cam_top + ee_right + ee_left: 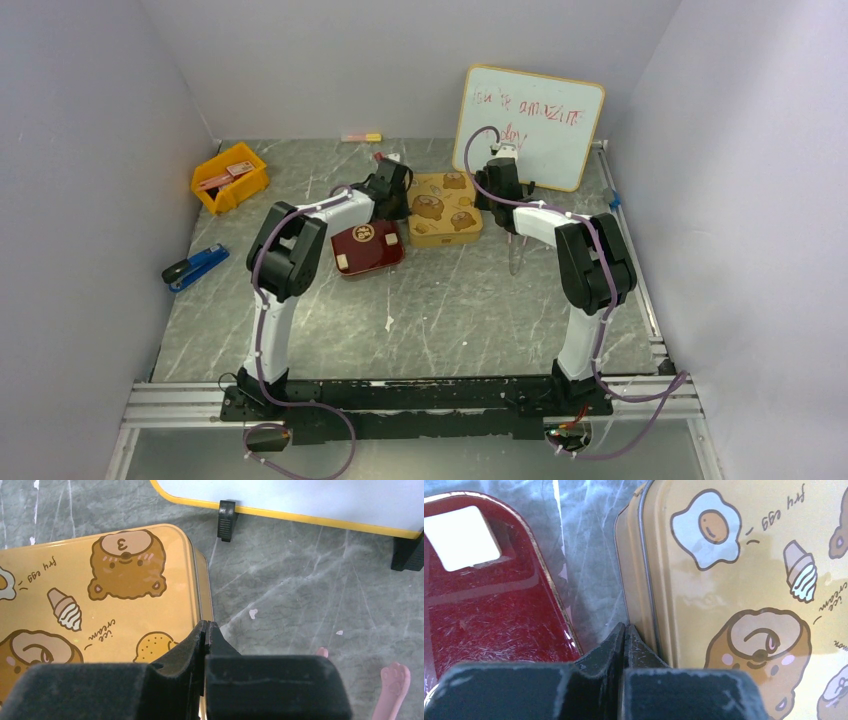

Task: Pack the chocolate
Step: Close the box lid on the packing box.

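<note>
The gold tin (pixel 445 208) with bear pictures lies lid-on in the middle of the table. To its left is the dark red tray (pixel 367 247), with two pale square pieces (pixel 461 537) on it that look like chocolate. No other chocolate shows. My left gripper (pixel 625 626) is shut and empty, its tips down at the left wall of the gold tin (pixel 734 595), in the gap next to the red tray (pixel 489 615). My right gripper (pixel 206 623) is shut too, with its tips at the right edge of the gold tin (pixel 100 595).
A whiteboard (pixel 530 125) stands behind the tin, its black feet (pixel 226 520) on the table. A yellow bin (pixel 230 178) and a blue stapler (pixel 195 267) sit at the left. A pink paw-shaped stick (pixel 395 685) lies right of my right gripper.
</note>
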Available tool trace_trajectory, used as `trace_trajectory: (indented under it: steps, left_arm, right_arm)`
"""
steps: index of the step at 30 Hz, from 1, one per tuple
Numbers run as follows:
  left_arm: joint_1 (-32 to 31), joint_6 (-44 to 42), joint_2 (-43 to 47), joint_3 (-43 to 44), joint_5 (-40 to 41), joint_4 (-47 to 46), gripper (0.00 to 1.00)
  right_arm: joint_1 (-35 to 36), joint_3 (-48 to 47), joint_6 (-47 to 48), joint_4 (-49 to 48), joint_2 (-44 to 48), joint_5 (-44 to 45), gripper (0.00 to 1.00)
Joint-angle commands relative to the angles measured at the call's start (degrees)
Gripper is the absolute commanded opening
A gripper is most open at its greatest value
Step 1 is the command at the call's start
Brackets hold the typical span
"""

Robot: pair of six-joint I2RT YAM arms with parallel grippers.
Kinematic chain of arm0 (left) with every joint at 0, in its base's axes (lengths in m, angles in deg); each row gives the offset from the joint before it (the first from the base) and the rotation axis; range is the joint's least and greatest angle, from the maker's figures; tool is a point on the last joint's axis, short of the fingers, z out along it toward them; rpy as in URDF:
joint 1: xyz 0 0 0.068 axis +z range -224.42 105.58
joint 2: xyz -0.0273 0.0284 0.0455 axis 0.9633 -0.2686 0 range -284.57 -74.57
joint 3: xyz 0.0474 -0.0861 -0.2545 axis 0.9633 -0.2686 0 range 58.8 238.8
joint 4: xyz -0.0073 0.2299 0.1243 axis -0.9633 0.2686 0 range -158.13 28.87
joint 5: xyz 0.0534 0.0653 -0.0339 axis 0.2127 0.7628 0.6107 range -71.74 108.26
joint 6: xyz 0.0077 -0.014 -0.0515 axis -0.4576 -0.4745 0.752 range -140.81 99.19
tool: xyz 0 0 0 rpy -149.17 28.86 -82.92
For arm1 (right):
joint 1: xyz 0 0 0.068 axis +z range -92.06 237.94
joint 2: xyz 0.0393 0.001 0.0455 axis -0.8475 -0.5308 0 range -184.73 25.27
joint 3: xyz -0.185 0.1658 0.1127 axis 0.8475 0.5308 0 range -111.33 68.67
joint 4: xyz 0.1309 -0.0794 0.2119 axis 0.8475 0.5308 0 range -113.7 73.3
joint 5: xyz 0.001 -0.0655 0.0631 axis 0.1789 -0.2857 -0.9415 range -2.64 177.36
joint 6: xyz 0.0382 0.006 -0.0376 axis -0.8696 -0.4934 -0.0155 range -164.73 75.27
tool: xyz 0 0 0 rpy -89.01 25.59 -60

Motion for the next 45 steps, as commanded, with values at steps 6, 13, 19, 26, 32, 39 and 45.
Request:
trace_trajectory:
  steps: [6,13,19,26,32,39,45]
  left_arm:
    - [-4.4,0.4,-2.0,5.1,-4.2,-2.9,0.05]
    - [-3.9,0.1,-0.1,3.1,-1.9,-2.0,0.05]
    - [-2.8,0.3,2.2,0.9,-0.6,-1.2,0.05]
    - [-1.5,0.7,5.0,-1.4,1.0,-0.5,0.05]
    - [-0.8,0.5,6.7,-1.4,2.4,0.1,0.05]
    - [-0.3,-0.1,7.6,-0.8,3.4,1.5,0.05]
    - [0.0,0.2,8.2,-1.7,3.6,1.7,0.05]
  right_arm:
    - [1.9,-1.5,-0.1,-0.3,1.8,-4.1,0.03]
    - [1.9,-1.8,0.2,0.3,1.7,-2.8,0.04]
    - [1.8,-1.5,0.1,0.6,2.3,-1.5,0.05]
    - [1.1,-2.4,0.2,1.2,2.9,-0.6,0.13]
    - [-0.2,-3.1,0.1,1.9,3.1,-0.5,0.24]
    - [-1.8,-2.9,-0.1,2.0,3.7,-0.9,0.25]
    - [-2.7,-2.8,0.0,1.9,3.9,-2.8,0.25]
